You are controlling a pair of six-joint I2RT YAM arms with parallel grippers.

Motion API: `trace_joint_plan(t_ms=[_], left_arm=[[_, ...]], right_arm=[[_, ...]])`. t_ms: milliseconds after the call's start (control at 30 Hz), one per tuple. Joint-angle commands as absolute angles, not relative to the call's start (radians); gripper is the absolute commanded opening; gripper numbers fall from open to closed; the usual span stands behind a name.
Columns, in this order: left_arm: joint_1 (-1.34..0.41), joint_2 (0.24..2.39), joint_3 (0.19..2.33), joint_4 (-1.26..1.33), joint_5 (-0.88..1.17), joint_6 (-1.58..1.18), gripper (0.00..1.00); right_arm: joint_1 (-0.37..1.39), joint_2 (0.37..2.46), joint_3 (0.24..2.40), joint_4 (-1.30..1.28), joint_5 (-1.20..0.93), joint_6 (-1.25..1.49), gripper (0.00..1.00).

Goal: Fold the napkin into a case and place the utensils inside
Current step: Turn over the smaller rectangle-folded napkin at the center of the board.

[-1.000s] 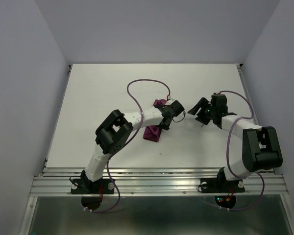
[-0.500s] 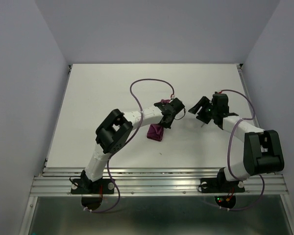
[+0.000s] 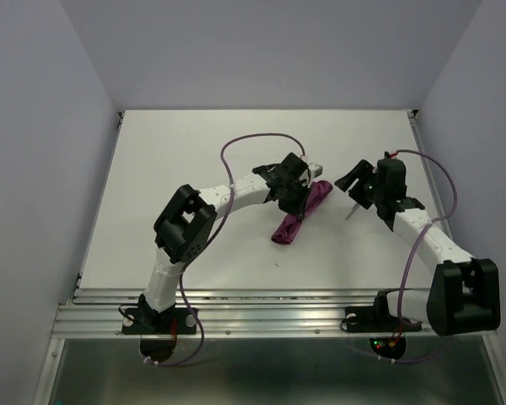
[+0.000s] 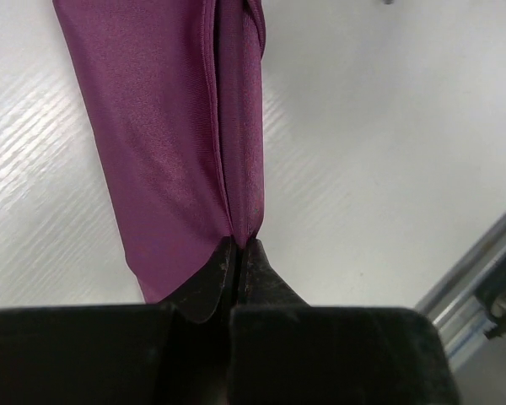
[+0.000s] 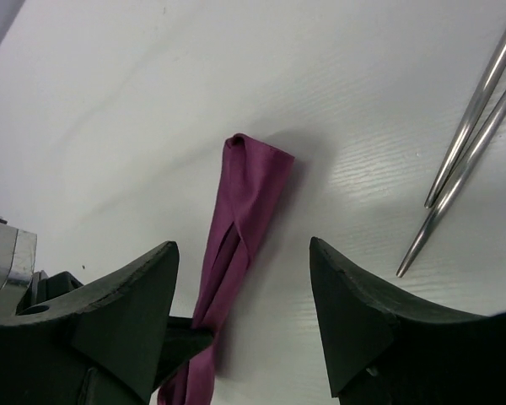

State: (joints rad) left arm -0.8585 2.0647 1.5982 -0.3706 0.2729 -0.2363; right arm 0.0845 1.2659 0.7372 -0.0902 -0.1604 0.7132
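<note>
Clamping the napkin (image 3: 287, 229) in the overhead view, the left gripper (image 3: 301, 201) has the narrow strip trailing from it. Left wrist: fingertips (image 4: 202, 287) press together on its fold. Right wrist: the right gripper (image 5: 243, 246) stands wide and empty, the utensils (image 5: 465, 139) beside its right finger.

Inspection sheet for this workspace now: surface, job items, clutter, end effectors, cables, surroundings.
Surface: white table, bare apart from the job's things.
Job's things: napkin folded into a narrow strip, held up off the table; utensils side by side on the table, apart from it, not inside.
Clutter: nothing seen.
End effectors: left end effector shut, pinching the napkin near its middle; right end effector open, empty, above the table.
Cables: purple cables loop above both arms, off the cloth.
Surroundings: plain walls; metal rail at the near edge.
</note>
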Motion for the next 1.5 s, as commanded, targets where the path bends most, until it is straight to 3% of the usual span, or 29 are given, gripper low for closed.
trace_joint_plan(t_ms=[0,333,1167,1267,1333,1467], left_arm=[[-0.828,2.005,1.603,-0.308,0.504,-0.221,0.0],[-0.779,2.051,1.585,-0.143,0.863,-0.316,0.0],[-0.666,2.121,1.448,-0.041,0.913,-0.324,0.0],[-0.65,2.121,1.44,-0.041,0.911,-0.319,0.0],[-0.641,2.121,1.436,-0.044,0.907,-0.316,0.0],[-0.627,2.114,1.422,-0.044,0.894,-0.313,0.1]], right_arm=[[0.077,1.194,0.77,-0.123,-0.069,0.687,0.68],[0.067,1.152,0.807,-0.163,-0.031,0.67,0.69],[0.067,1.253,0.816,-0.163,-0.118,0.637,0.68],[0.067,1.284,0.818,-0.158,-0.161,0.621,0.65],[0.067,1.311,0.818,-0.146,-0.198,0.62,0.56],[0.067,1.347,0.807,-0.118,-0.232,0.623,0.38]])
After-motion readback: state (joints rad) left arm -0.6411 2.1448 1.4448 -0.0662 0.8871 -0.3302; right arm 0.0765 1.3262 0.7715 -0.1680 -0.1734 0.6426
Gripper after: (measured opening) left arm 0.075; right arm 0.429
